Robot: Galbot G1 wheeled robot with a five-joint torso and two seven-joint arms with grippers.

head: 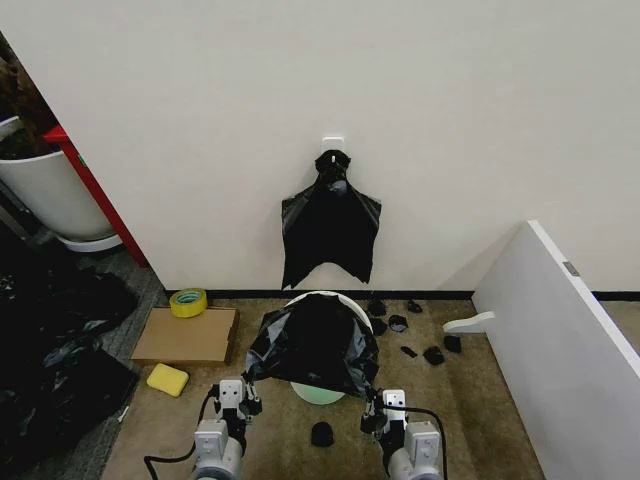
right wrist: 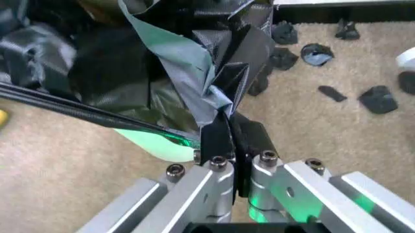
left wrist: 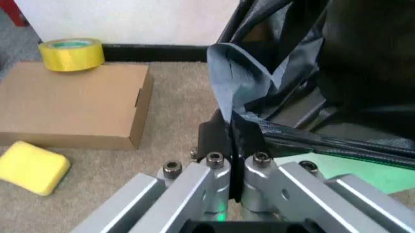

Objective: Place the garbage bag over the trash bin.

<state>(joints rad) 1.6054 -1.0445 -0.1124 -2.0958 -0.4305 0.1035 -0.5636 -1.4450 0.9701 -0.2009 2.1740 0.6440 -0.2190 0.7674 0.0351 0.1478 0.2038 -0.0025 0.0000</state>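
The glossy black garbage bag is draped over the white trash bin, whose rim shows at the far side and whose pale green base peeks out below. My left gripper is shut on the bag's near left edge. My right gripper is shut on its near right edge. In the left wrist view the gripper pinches a fold of the bag beside the bin's green base. In the right wrist view the gripper clamps crumpled bag film.
A cardboard box with a yellow tape roll and a yellow sponge lie to the left. Another black bag hangs on a wall hook. Black scraps dot the carpet. A white board leans at right; black sheeting is heaped at left.
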